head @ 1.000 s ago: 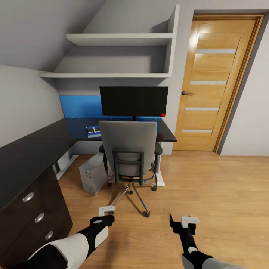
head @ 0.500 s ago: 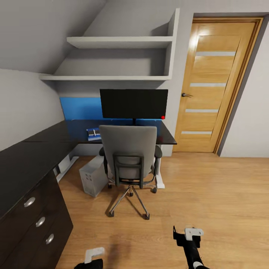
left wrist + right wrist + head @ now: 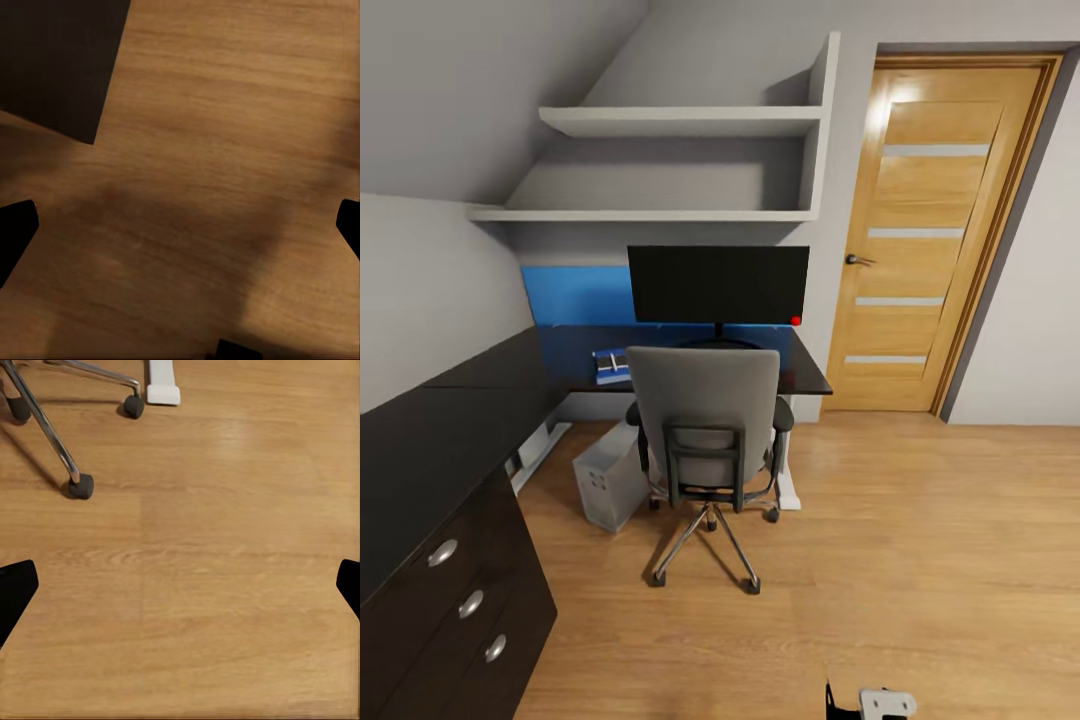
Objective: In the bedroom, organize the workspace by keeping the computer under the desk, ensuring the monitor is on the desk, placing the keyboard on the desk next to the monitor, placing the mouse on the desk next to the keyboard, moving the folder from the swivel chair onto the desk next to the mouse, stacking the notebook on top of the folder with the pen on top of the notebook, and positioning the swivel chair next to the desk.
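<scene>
Monitor (image 3: 718, 283): upright at the back of the surface (image 3: 480, 400), against the blue panel, already where the task wants it
Computer (image 3: 608, 482): pale tower on the floor (image 3: 920, 540) under the surface edge, just beside the chair base, tucked out of the walkway
Swivel chair (image 3: 708, 420): drawn up to the surface, back turned to the camera, so its seat and any folder on it are hidden
Blue item (image 3: 610, 364): small, on the surface left of the chair back; identity unclear
Left tool (image 3: 180, 225): fingers spread wide, empty, hanging over bare floor
Right tool (image 3: 180, 585): fingers spread wide, empty, over floor near a chair castor (image 3: 80, 486)
Step judged: standing off from the workspace, nothing grasped
</scene>
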Motion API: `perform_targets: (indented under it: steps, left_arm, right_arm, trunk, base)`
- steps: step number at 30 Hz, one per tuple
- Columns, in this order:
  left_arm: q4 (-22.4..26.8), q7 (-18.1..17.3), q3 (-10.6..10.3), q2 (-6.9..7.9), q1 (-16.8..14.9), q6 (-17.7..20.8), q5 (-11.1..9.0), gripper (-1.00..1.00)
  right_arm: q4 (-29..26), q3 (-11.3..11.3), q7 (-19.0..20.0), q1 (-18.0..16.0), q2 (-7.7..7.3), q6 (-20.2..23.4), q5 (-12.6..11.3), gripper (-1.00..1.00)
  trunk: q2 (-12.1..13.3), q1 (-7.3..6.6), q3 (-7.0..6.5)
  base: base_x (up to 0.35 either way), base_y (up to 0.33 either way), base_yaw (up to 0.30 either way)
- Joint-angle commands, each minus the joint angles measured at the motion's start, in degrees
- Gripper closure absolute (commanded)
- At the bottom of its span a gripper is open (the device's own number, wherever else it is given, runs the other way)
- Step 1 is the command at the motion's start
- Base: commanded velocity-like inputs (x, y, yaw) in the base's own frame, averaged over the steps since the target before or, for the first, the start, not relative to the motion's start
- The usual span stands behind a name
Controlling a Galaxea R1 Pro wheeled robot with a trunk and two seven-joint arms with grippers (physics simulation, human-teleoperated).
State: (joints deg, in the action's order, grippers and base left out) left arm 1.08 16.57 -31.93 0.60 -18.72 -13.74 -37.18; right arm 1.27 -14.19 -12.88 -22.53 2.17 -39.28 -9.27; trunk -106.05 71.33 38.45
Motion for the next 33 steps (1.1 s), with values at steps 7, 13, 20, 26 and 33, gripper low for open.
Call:
perform_targets:
  steps: [7,13,20,26,33]
  left_arm:
    - [0.1,0.1,-0.5,0.15,3.5,-4.0,-0.3,-1.0]
    - [0.1,-1.2,-0.6,0.11,5.6,-5.2,-0.3,-1.0]
    - [0.1,-2.8,-0.5,0.62,6.7,-6.6,-0.3,-1.0]
    - [0.1,-4.8,-0.6,1.28,7.2,-10.9,-0.3,-1.0]
    - [0.1,-6.4,-0.6,1.37,9.2,-13.1,-0.3,-1.0]
  right_arm:
    - [0.1,-0.5,0.0,0.4,-0.02,0.1,-0.4,-1.0]
    - [0.1,-0.4,-0.1,0.4,-0.29,0.2,-0.4,-1.0]
    - [0.1,-0.4,-0.1,0.5,-0.35,0.2,-0.4,-1.0]
    - [0.1,-0.4,0.0,0.5,-0.33,0.3,-0.4,-1.0]
    - [0.1,-0.4,0.0,0.5,-0.35,0.3,-0.4,-1.0]
  trunk:
    - [2.8,-1.55,-1.21]
    - [5.2,-2.87,-2.29]
    - [8.0,-4.41,-3.54]
    - [10.4,-5.72,-4.62]
    - [13.2,-7.26,-5.88]
  base:
    - [0.0,0.0,0.0]
    - [0.0,0.0,0.0]
    - [0.0,0.0,0.0]
    - [0.0,0.0,0.0]
    - [0.0,0.0,0.0]
